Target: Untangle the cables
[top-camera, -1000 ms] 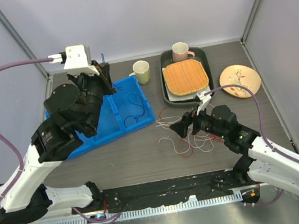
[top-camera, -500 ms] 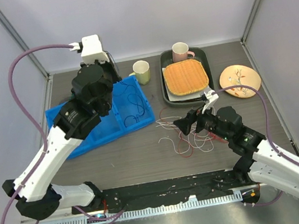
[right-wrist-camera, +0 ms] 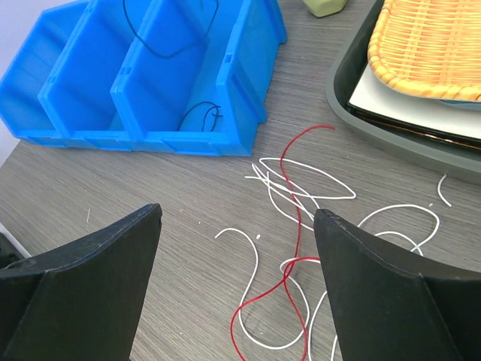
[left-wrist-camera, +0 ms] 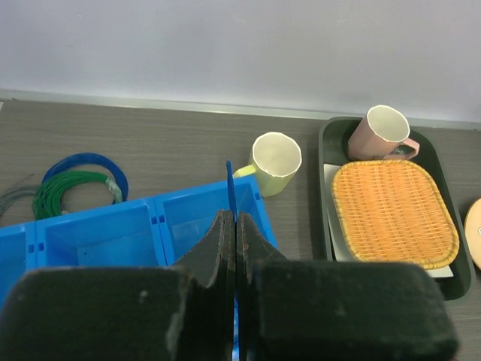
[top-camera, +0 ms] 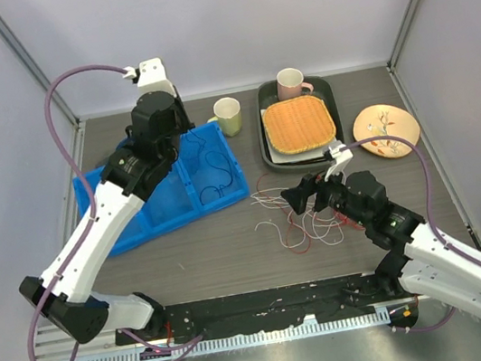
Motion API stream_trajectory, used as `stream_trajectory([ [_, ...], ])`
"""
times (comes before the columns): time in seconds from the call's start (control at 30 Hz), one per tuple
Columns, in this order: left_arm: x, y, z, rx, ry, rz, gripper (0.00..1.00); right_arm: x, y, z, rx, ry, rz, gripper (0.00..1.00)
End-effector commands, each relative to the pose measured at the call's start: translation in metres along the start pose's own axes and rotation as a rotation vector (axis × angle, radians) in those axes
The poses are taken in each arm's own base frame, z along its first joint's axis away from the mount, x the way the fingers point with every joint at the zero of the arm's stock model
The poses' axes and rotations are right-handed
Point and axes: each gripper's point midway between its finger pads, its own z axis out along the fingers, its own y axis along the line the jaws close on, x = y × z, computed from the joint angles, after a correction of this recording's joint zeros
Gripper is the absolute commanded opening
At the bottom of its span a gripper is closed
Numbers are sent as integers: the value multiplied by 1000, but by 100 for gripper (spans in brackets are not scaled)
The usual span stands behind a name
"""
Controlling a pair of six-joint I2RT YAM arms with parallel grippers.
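We are pinching a blue cable point(left-wrist-camera: 229, 184) in our closed left gripper point(left-wrist-camera: 231, 219) over the blue bin point(left-wrist-camera: 90, 237), while our right gripper point(right-wrist-camera: 237, 215) is hanging wide open, empty, above red and white cables point(right-wrist-camera: 298, 226) lying near the middle of the table point(right-wrist-camera: 113, 188).

The thin dark blue wire point(left-wrist-camera: 228, 177) vanishes into the black left gripper point(left-wrist-camera: 230, 216); thin red and white wires point(right-wrist-camera: 298, 226) run off the right wrist view's bottom edge.

red cable point(right-wrist-camera: 298, 226), white cables point(right-wrist-camera: 279, 197), grey-brown wood-grain tabletop point(right-wrist-camera: 150, 195), blue bin point(right-wrist-camera: 173, 83), thin dark cables point(right-wrist-camera: 199, 105) in it, blue cable point(left-wrist-camera: 229, 188), pale yellow mug point(left-wrist-camera: 274, 162), pink mug point(left-wrist-camera: 376, 139), orange woven mat point(left-wrist-camera: 391, 210), dark green tray point(left-wrist-camera: 325, 150), peach plate point(top-camera: 386, 130) with flower sprig, green and blue coil point(left-wrist-camera: 71, 192)
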Motion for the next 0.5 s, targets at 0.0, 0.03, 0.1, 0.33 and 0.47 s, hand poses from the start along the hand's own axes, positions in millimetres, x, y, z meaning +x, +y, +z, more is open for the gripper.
stream_trajectory([
  [0.0,18,-13,18,53,46,-18,0,-10,0,1,17,-31,0,88],
  [0.03,23,-14,20,50,55,-16,0,-10,0,1,16,-30,0,88],
  [0.1,39,-11,30,33,81,-9,0,-11,0,0,19,-33,3,88],
  [0.33,100,8,60,-46,198,-52,0,-13,-5,-2,41,-49,8,88],
  [0.47,147,14,76,-56,295,-89,0,-15,-7,-3,57,-57,10,88],
])
